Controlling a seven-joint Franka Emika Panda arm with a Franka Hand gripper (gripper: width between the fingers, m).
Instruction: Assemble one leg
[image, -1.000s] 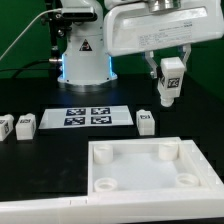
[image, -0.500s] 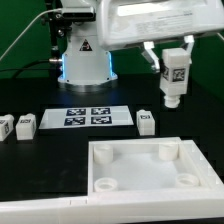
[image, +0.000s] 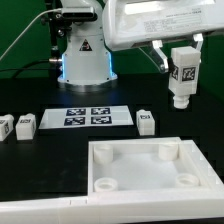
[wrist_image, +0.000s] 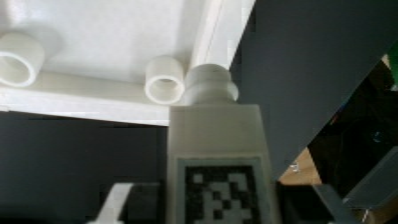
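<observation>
The jaws hold the leg (image: 182, 72) tight by its top end, one finger on each side. It hangs in the air, well above the counter (image: 40, 160), close to the far corner on the exterior view's right. It touches nothing else.

The leg stands almost straight up, and its thin round end points down. That is likely on purpose: the thin end looks made to go into one of the round holes of the big white tray piece (image: 135, 148), which lies flat by the near edge of the counter. In the wrist view the tip of the leg (wrist_image: 222, 150) sits right beside a round socket (wrist_image: 166, 80) at a corner of the tray piece (wrist_image: 107, 30) - so the arm seems to be lining the two up from high above. The leg is kept high, probably so that it bumps nothing on the way.

Three more little blocks wait near the marker board (image: 88, 117): one (image: 146, 121) just beside it and two (image: 26, 124) by the counter's edge on the exterior view's left.

One second ago the leg hung lower. Now it sits further to the exterior view's right. The tray piece, the board and the loose blocks have not moved.
</observation>
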